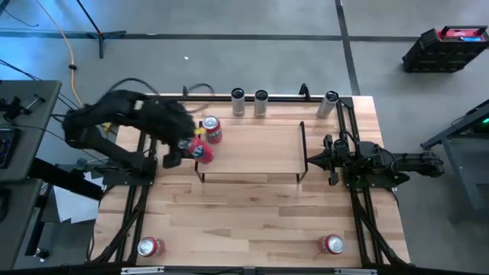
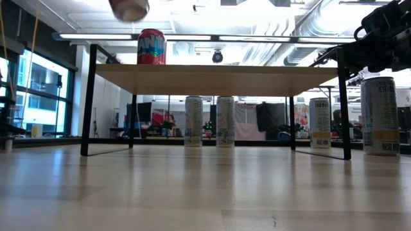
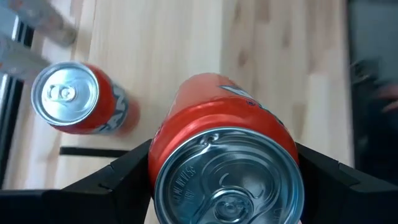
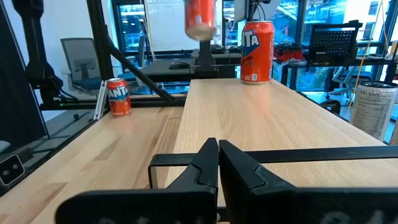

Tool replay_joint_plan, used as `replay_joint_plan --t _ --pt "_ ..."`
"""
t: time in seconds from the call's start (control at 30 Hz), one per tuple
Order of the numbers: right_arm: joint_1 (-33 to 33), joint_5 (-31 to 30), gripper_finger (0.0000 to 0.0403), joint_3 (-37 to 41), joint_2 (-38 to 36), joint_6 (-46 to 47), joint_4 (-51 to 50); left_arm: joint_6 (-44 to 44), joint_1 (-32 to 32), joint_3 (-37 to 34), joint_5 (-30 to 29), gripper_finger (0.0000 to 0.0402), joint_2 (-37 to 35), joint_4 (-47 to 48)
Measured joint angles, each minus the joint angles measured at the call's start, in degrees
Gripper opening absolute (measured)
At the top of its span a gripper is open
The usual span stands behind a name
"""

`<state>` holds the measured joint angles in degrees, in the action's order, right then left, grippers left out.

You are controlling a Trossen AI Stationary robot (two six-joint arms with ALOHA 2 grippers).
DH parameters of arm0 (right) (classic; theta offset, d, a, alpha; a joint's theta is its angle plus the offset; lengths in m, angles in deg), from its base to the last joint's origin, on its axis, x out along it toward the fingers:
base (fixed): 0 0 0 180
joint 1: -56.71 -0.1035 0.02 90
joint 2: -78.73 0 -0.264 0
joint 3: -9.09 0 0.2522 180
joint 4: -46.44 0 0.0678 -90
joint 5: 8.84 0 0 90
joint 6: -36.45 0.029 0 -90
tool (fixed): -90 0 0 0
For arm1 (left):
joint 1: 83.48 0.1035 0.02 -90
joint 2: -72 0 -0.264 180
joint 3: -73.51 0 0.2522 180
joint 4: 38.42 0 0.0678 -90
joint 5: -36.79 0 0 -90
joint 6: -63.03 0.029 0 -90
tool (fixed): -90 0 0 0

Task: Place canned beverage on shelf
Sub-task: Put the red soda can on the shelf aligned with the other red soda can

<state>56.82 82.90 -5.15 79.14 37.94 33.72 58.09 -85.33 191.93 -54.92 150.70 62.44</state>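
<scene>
Fanta can [image 4: 257, 51] upright on shelf [image 4: 267, 118].

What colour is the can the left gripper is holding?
Red-orange with a silver top, the held can in the left gripper; the left wrist view shows it best.

held can [image 2: 129, 9] cropped, far cans' labels unreadable

Three tall silver cans [image 1: 260, 103] stand in a row at the far edge of the worktop [image 1: 252, 210]. A black crate [image 1: 445, 47] sits on the grey floor.
</scene>
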Motion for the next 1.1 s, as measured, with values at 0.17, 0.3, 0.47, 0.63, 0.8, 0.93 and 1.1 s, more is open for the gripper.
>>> replay_joint_plan --t 0.17,0.3,0.47,0.63,0.8,0.93,1.1 --pt "0.01 0.0 0.0 -0.01 0.0 -0.01 0.0 2.68 0.02 4.18 -0.79 0.0284 5.84 2.64" --pt "0.0 0.0 0.0 -0.01 0.0 -0.01 0.0 3.75 -0.04 5.87 -0.19 0.0284 7.84 2.76" --pt "0.0 0.0 0.0 0.0 0.0 -0.01 0.0 2.42 0.41 5.84 -2.21 0.0284 8.99 2.91" --pt "0.01 0.0 0.0 -0.01 0.0 0.01 0.0 -0.2 0.35 5.83 -2.26 0.0284 10.66 2.92" --pt "-0.01 0.0 0.0 -0.01 0.0 -0.01 0.0 -0.43 0.31 5.77 -1.56 0.0284 12.16 2.9" --pt "-0.01 0.0 0.0 0.0 0.0 -0.01 0.0 -4.46 0.65 2.77 -1.05 0.0284 12.69 2.94" --pt "-0.01 0.0 0.0 0.0 0.0 0.0 0.0 -9.38 0.7 0.09 -0.14 0.0284 12.76 2.94"
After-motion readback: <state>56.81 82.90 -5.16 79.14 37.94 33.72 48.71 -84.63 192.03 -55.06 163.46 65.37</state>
